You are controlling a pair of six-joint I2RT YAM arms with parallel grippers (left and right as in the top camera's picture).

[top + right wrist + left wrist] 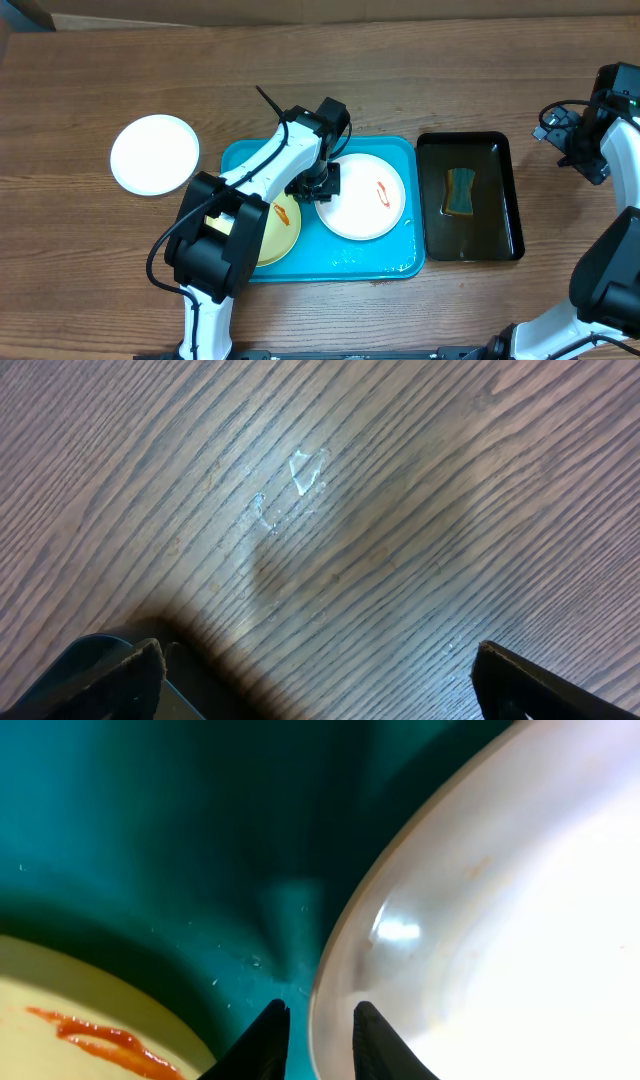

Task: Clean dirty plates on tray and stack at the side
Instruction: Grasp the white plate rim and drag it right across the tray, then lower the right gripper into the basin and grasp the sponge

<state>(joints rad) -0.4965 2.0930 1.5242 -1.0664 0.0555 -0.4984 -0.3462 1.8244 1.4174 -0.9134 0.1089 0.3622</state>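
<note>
Before you, a brown wood-grain desk (pixel 420 70), a narrow black tray (pixel 505 200) lying just right of the blue one, a teal-and-yellow sponge (pixel 461 191) resting inside it, faint wet streaks (pixel 300 475) glinting on your desk

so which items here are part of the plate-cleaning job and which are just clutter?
Job:
- blue tray
- smeared white plate, left gripper straddling its rim
- smeared yellow plate
- clean white plate on table, left
- sponge in black tray

Lying about:
- nothing else; right gripper open over bare table
</note>
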